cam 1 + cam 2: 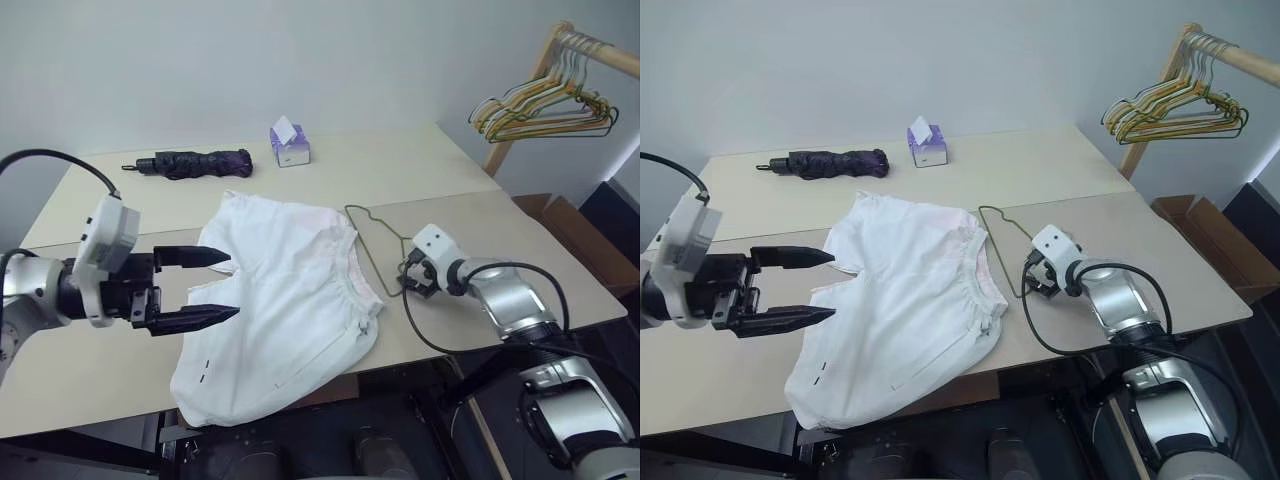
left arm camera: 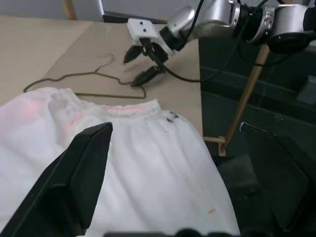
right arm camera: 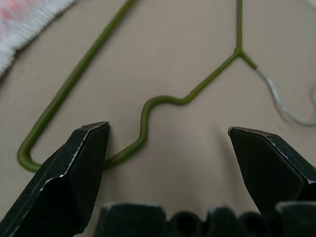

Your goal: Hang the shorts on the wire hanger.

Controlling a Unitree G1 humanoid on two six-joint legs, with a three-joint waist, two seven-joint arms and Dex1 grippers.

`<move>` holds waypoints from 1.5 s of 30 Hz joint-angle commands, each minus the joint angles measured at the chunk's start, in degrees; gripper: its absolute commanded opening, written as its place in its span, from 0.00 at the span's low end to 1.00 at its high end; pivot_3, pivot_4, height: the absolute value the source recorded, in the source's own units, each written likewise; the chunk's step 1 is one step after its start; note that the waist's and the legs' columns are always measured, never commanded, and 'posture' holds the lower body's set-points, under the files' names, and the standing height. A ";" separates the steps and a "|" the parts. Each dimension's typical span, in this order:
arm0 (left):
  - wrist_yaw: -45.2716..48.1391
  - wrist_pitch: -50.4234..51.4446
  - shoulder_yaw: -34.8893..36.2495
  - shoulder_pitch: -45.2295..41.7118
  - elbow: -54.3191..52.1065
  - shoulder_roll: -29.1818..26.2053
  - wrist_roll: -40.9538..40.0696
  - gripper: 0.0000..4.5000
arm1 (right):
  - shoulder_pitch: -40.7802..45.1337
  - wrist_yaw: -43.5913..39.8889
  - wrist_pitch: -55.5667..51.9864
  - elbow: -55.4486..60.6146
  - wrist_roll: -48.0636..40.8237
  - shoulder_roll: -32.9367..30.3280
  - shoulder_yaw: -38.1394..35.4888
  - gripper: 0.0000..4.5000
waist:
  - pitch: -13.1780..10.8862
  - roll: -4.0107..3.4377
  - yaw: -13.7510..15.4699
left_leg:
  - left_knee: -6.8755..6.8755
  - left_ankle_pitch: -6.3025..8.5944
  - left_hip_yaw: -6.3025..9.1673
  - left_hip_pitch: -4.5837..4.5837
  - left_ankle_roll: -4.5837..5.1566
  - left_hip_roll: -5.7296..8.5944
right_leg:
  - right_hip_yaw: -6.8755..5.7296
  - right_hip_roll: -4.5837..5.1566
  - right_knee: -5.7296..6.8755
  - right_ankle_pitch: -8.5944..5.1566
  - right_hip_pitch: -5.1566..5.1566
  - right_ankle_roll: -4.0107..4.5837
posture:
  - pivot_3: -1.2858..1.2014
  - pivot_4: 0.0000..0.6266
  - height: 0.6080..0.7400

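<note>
The white shorts point(image 1: 280, 300) lie spread on the tan table point(image 1: 450, 225), one leg hanging over the front edge. The wire hanger point(image 1: 366, 255), thin and olive, lies flat just right of the gathered waistband and seems tucked partly under it. My left gripper point(image 1: 234, 286) hovers open above the shorts' left side, pointing right, with nothing between its fingers. My right gripper point(image 1: 408, 280) is open, low over the hanger's right end. In the right wrist view its fingers point(image 3: 84, 163) straddle a kinked bend of the wire hanger point(image 3: 143, 121). From the left wrist, the right gripper point(image 2: 131, 71) is beside the hanger point(image 2: 113, 95).
A folded dark purple umbrella point(image 1: 190, 163) and a small purple tissue box point(image 1: 290, 146) lie at the table's back. A wooden rack with yellow and green hangers point(image 1: 545, 110) stands at the right rear. A cardboard box point(image 1: 575, 225) sits beside the table's right edge.
</note>
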State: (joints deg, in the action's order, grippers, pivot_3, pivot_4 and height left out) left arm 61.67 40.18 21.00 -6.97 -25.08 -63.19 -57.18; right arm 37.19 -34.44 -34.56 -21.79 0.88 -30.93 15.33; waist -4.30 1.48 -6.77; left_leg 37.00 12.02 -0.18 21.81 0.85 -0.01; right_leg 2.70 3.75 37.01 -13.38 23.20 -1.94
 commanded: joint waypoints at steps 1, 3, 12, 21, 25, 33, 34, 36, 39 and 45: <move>-2.24 0.80 -1.36 -2.48 -1.53 1.35 -0.05 1.00 | 3.08 -1.73 -2.44 -3.62 0.56 1.27 -0.07 0.79 | 0.05 0.06 -0.54 | 0.01 0.00 0.00 -0.01 0.00 0.00 | 0.00 -0.01 0.00 0.00 -0.03 -0.02 | 0.46 0.04 1.00; -3.32 0.05 -2.39 -3.15 -1.66 2.74 1.41 1.00 | 4.50 -1.10 -1.74 -6.64 1.24 2.62 -0.19 0.64 | 0.07 0.06 -0.94 | 0.00 0.00 0.03 -0.02 0.00 0.00 | 0.01 -0.01 -0.02 0.01 -0.05 -0.01 | 0.46 0.04 1.00; -7.12 -2.59 -10.02 -8.71 0.06 10.73 8.41 1.00 | 6.62 2.46 3.90 -11.62 5.78 3.47 0.25 0.00 | 0.25 0.18 -1.84 | 0.01 0.00 0.16 0.06 0.00 0.06 | -0.06 0.00 -0.07 0.08 -0.08 0.04 | 0.46 0.02 1.00; -11.54 -3.37 -15.77 -16.93 8.56 19.80 15.59 1.00 | -1.28 14.58 45.22 -1.22 17.28 -11.80 -1.42 0.00 | 0.26 0.17 -3.40 | 0.02 0.00 0.16 0.30 0.00 0.20 | -0.05 0.29 -0.24 0.22 0.04 -0.03 | 0.43 0.01 1.00; -10.21 -3.55 -16.14 -20.41 12.92 21.09 16.76 1.00 | -1.36 32.90 73.67 -2.97 35.15 -22.66 2.93 0.00 | 0.28 0.13 -5.10 | 0.01 0.03 0.16 0.31 -0.04 0.21 | -0.01 0.32 -0.26 0.06 0.04 -0.32 | 0.42 0.00 1.00; -1.67 -1.99 -19.97 -29.11 23.19 19.51 19.05 1.00 | 4.17 63.27 88.77 -6.66 62.26 -29.02 9.92 0.00 | 0.41 0.21 -8.80 | -0.01 0.07 0.20 0.26 -0.11 0.27 | 0.13 0.36 -0.25 0.06 0.05 -0.25 | 0.40 0.00 1.00; -0.54 -2.02 -21.13 -30.20 24.32 19.76 19.75 1.00 | 5.22 64.10 89.42 -6.94 62.73 -28.81 10.03 0.00 | 0.41 0.21 -9.40 | -0.01 0.07 0.24 0.25 -0.11 0.30 | 0.17 0.40 -0.24 0.09 0.04 -0.21 | 0.40 0.00 1.00; 1.49 -3.05 -24.00 -31.88 26.08 20.42 22.15 1.00 | 7.44 65.58 90.20 -7.28 64.24 -28.40 10.56 0.00 | 0.42 0.20 -10.27 | -0.02 0.08 0.34 0.24 -0.07 0.50 | 0.22 0.62 -0.22 0.06 0.02 -0.27 | 0.40 0.00 1.00; 5.79 -6.52 -29.19 -32.96 28.01 20.90 26.96 1.00 | 10.18 66.10 91.03 -8.00 64.93 -27.17 11.12 0.00 | 0.46 0.23 -11.95 | -0.02 0.17 0.35 0.17 0.07 0.69 | 0.36 0.79 -0.29 0.02 -0.13 -0.45 | 0.40 0.00 1.00; 9.90 -9.51 -33.50 -34.52 31.70 21.72 32.67 1.00 | 12.30 66.75 92.45 -9.28 66.03 -26.55 12.34 0.00 | 0.51 0.30 -13.96 | -0.02 0.24 0.46 0.16 0.20 0.99 | 0.40 1.06 -0.22 -0.07 -0.15 -0.63 | 0.40 0.00 1.00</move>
State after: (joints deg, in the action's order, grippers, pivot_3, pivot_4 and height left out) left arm 70.56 32.22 -12.74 -39.51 6.78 -41.16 -25.62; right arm 47.90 31.05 57.39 -31.15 67.16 -57.30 28.65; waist -3.79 1.78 -20.73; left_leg 36.98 12.26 0.29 21.97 1.07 1.01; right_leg 3.10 4.87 36.82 -13.46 23.06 -2.59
